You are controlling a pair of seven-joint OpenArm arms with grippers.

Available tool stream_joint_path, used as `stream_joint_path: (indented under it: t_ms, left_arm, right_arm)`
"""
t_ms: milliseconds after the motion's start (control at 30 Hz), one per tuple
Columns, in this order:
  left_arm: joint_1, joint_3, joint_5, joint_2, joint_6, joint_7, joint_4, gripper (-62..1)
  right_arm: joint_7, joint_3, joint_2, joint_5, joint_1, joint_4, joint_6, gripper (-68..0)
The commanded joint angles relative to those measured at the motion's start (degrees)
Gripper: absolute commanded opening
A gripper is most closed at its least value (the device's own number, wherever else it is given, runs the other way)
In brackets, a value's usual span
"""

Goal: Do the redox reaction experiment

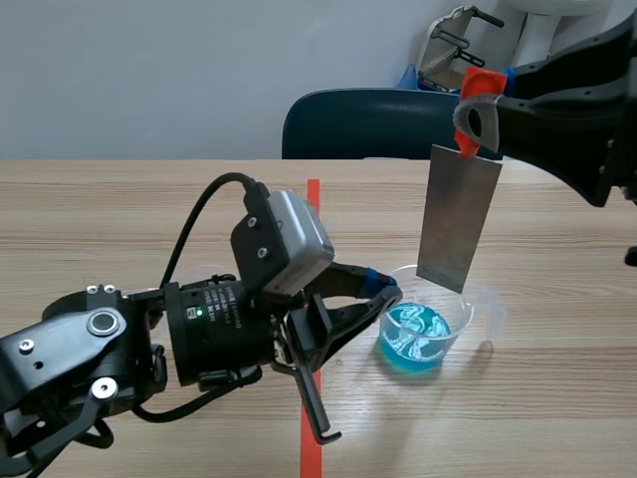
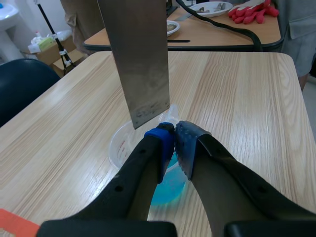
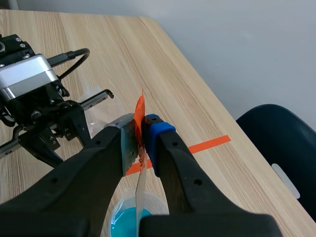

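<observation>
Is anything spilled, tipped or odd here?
Nothing stands out. The clear plastic beaker of blue liquid stands upright, with no spill visible; the left hand pinches its rim, and the right hand holds the grey metal sheet over it.

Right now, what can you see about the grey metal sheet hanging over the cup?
The metal sheet is a flat, thin, dull grey rectangle with an orange tab on top. The right gripper pinches that tab, so the sheet hangs almost upright, slightly tilted. Its lower edge is at the mouth of the clear cup, above the blue liquid, not seemingly dipped in.
</observation>
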Motion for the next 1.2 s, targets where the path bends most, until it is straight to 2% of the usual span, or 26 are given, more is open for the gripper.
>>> stream_joint_path:
  t_ms: [0, 167, 333, 433, 900, 967, 1100, 1133, 1167]
  left_arm:
    - [0.0, -0.68, -0.79, -1.81, 0.02, -2.29, 0.52, -50.5]
    - [0.92, -3.23, -0.81, -6.54, -0.17, -6.1, 1.55, -43.1]
    - [3.69, -6.58, -0.79, -11.96, -0.74, -8.9, 3.98, -29.7]
    - [4.74, -7.69, -0.76, -13.44, -1.29, -10.21, 4.39, -29.2]
    - [5.68, -7.72, -0.55, -13.42, -1.9, -9.88, 4.39, -29.0]
    - [5.68, -7.72, -0.61, -13.4, -2.23, -10.19, 4.39, -22.0]
    - [5.7, -7.72, -0.74, -13.09, -2.99, -10.45, 4.39, -1.1]
    - [5.7, -7.72, -0.37, -13.11, -2.89, -10.45, 4.39, 1.4]
    - [5.68, -7.74, -0.35, -13.14, -2.1, -10.38, 4.39, 1.4]
  right_arm:
    - [0.85, 0.0, 0.59, 0.81, 0.83, 0.85, 0.35, -66.6]
    - [0.85, 0.0, 0.59, 0.81, 0.83, 0.85, 0.35, -66.6]
    - [0.83, 0.0, 0.59, 0.79, 0.83, 0.85, 0.35, -66.6]
    - [0.83, 0.0, 0.59, 0.79, 0.83, 0.85, 0.35, -66.6]
    - [0.83, 0.0, 0.59, 0.79, 0.83, 0.85, 0.35, -66.6]
    - [0.83, 0.0, 0.59, 0.79, 0.83, 0.85, 0.35, -66.6]
    - [0.83, 0.0, 0.59, 0.79, 0.83, 0.85, 0.35, -66.6]
    - [0.83, 0.0, 0.59, 0.79, 0.83, 0.85, 0.35, -66.6]
    - [0.83, 0.0, 0.59, 0.79, 0.83, 0.85, 0.35, -66.6]
